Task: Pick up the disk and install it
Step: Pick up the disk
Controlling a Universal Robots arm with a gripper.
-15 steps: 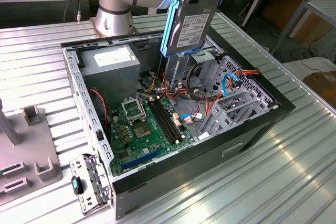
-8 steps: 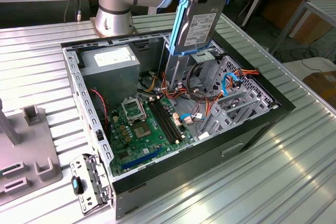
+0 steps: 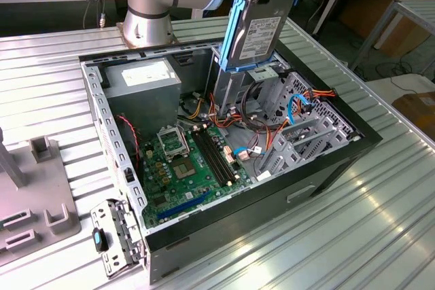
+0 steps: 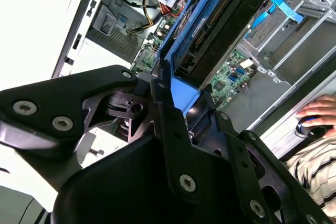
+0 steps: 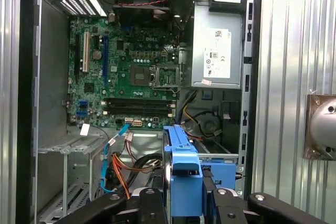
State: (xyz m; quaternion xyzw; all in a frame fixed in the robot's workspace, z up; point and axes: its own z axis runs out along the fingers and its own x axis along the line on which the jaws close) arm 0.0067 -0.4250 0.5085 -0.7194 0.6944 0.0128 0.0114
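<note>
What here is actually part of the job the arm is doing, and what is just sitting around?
In the job: the disk, clamped in the fingers; the drive cage below it; the open computer case.
Just around: power supply, motherboard, grey fixture, a person's hand.

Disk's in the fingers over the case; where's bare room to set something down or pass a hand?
Bare: the ribbed table at the exterior view's right of the case, and the far stretch beside the arm's base. Crowded: cables around the drive cage beneath the held disk; the motherboard covers part of the floor.
</note>
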